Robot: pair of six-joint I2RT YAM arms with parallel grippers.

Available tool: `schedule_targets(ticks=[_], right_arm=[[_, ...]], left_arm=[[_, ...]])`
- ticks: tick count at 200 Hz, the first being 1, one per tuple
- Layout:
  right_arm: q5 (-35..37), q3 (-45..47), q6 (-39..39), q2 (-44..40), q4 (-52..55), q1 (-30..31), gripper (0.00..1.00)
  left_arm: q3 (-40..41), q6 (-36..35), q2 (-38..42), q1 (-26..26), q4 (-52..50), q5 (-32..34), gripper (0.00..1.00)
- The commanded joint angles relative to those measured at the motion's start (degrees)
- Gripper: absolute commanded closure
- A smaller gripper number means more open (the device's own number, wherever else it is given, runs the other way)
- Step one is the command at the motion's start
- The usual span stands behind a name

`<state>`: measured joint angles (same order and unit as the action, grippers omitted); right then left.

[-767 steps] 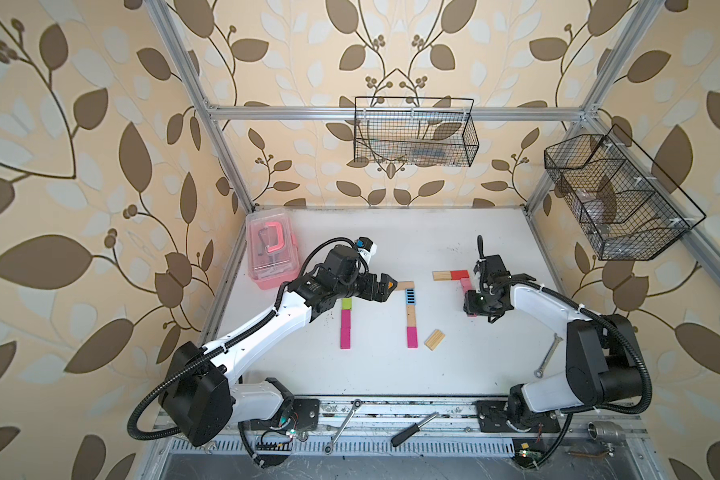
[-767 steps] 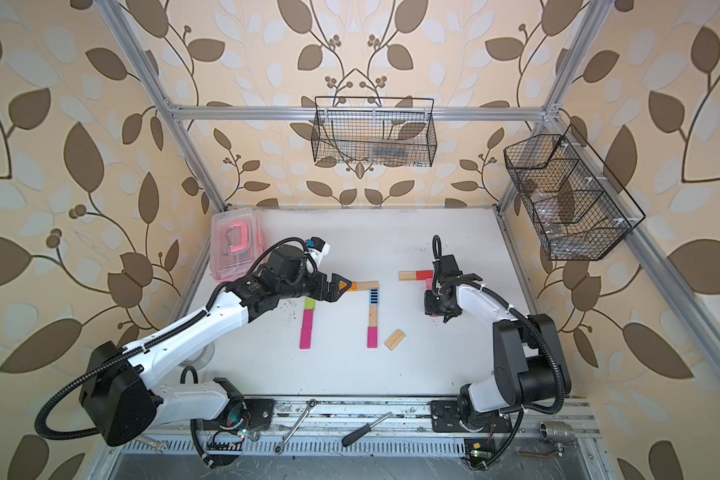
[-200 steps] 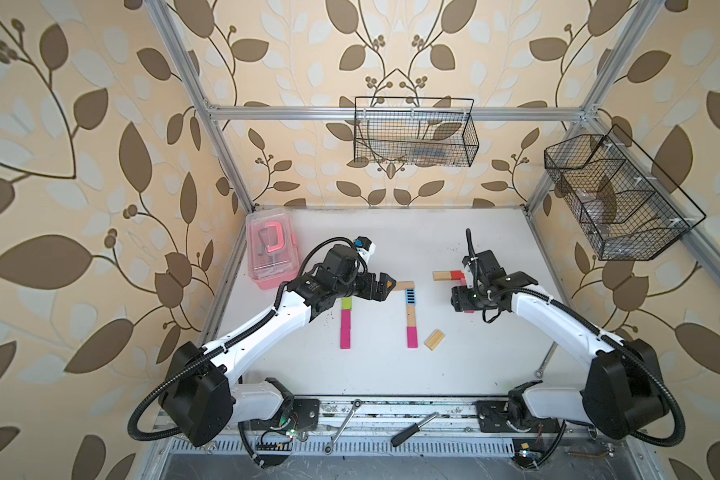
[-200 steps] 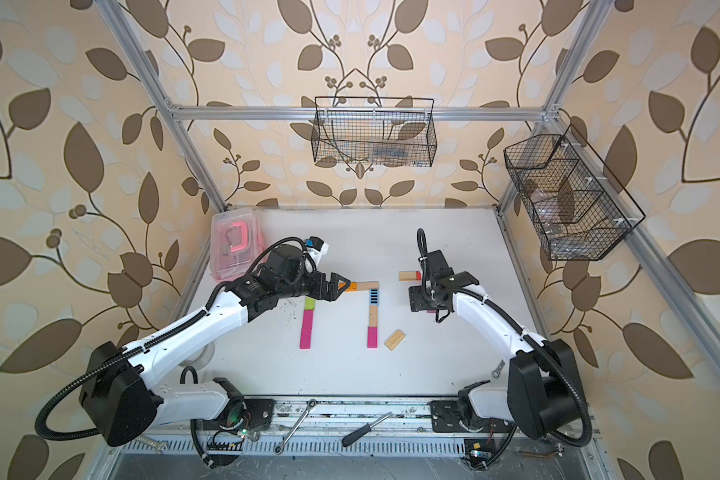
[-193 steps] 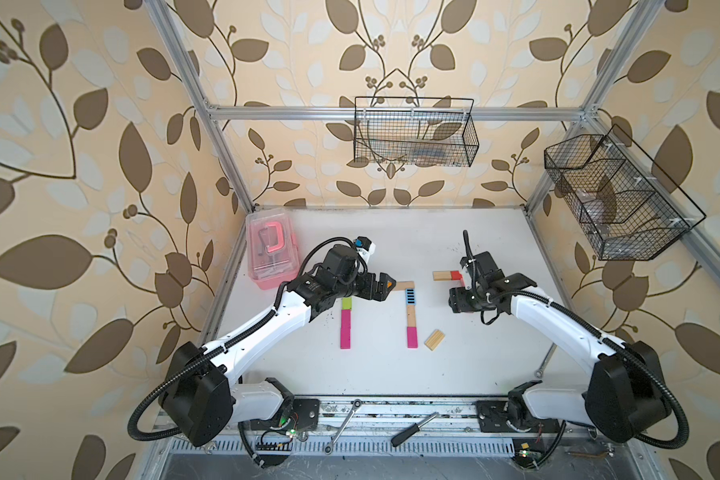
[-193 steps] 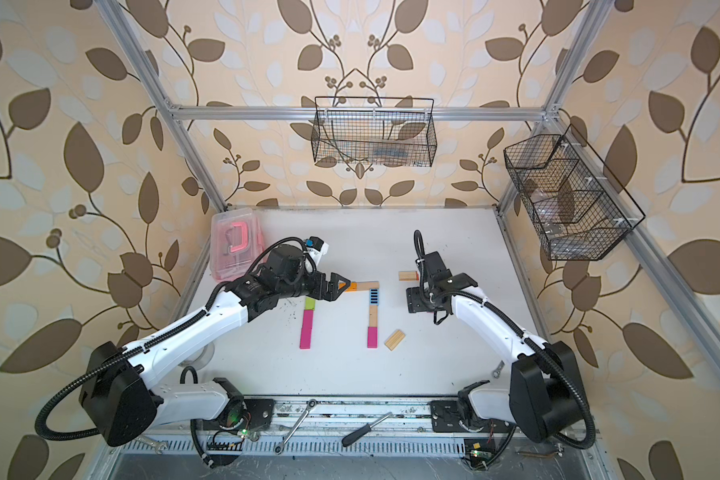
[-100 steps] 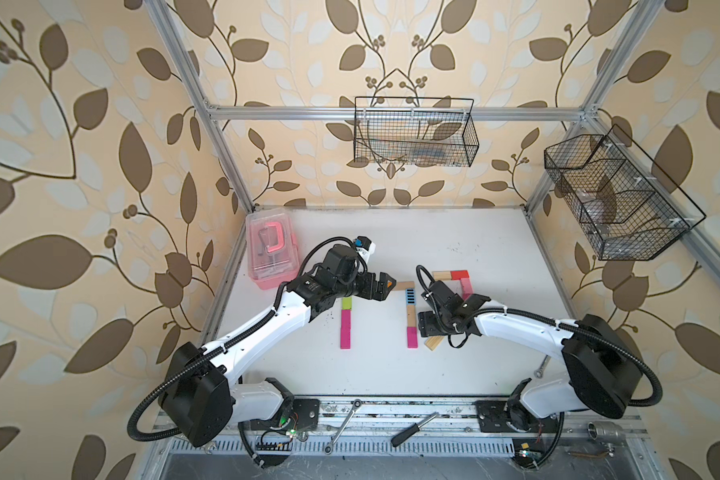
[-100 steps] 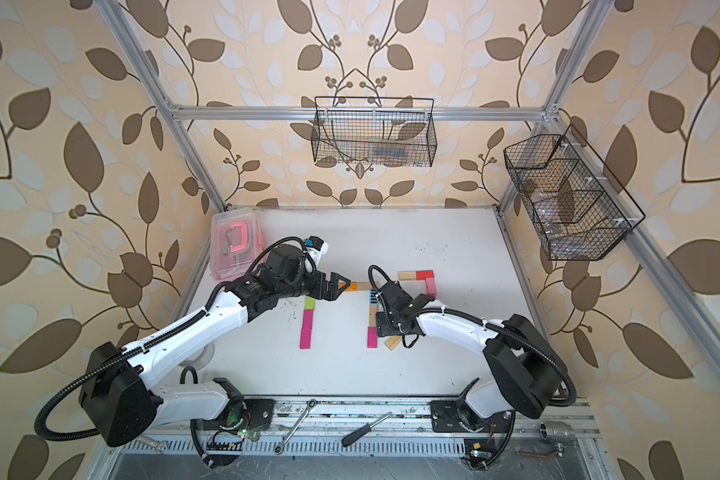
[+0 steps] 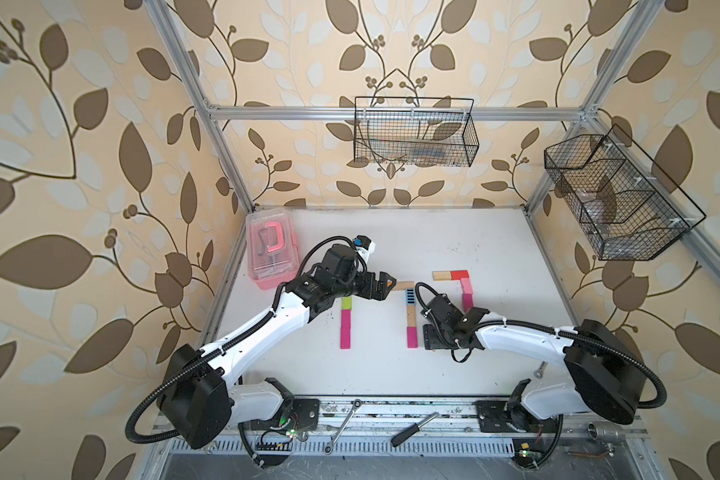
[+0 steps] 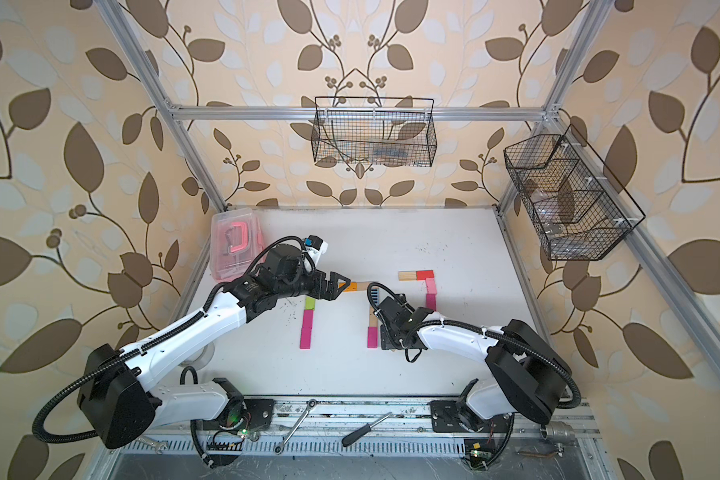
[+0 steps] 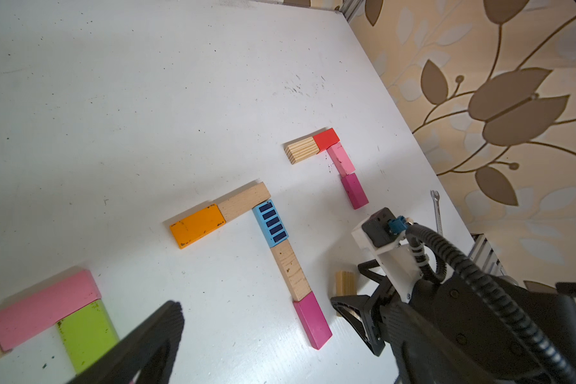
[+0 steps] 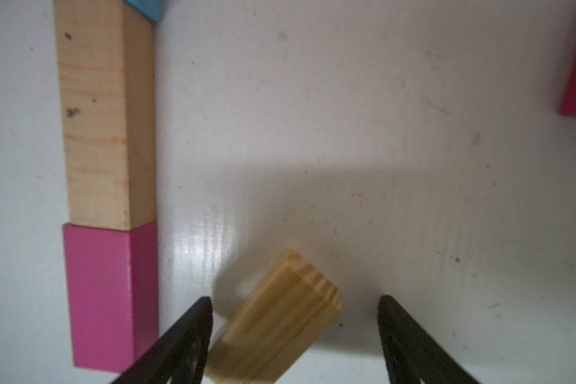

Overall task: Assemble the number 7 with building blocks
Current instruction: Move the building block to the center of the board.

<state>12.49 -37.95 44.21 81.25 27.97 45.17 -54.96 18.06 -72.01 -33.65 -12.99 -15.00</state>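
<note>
loose wood block | blurred; cut by frame edge | hidden under right claw in a top view

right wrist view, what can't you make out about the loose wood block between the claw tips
- Loose wood block: one end is hidden behind a finger and the picture edge.
- Blur: whether that finger touches it cannot be told.
- Both top views: the right claw covers the block.

Beige wallpaper w/ brown leaf print all round. Alu frame bar across back wall, well beyond left tool & right tool. White scuffed tabletop beneath both. Black wire basket hung off that bar; 2nd wire basket on side wall, out beyond right tool. Soft even light, faint shadows.
</note>
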Motion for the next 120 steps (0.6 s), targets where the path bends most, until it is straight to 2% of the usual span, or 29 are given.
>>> schedule_targets(ticks=[1, 49, 66, 90, 120], right_arm=[[0.3, 2.2, 2.5, -1.2, 2.7, 0.3, 0.25], [-0.8, 1.9, 1.3, -1.8, 2.5, 0.3, 0.49], [-2.5, 1.3, -1.6, -1.7, 0.5, -0.2, 0.55], [-6.9, 0.0, -7.4, -1.0, -1.5, -6.7, 0.66], [-5.3, -4.5, -14.3, -0.8, 3.2, -10.9, 0.68]], left_arm=[[0.2, 0.0, 0.8, 0.6, 2.4, -1.6, 0.01], [0.4, 0.0, 0.8, 0.6, 2.6, -1.6, 0.01], [0.6, 0.0, 0.8, 0.6, 2.7, -1.6, 0.01], [0.4, -0.1, 0.7, 0.6, 2.8, -1.9, 0.01], [1.2, -0.4, 2.5, 0.6, 2.3, -0.8, 0.01]])
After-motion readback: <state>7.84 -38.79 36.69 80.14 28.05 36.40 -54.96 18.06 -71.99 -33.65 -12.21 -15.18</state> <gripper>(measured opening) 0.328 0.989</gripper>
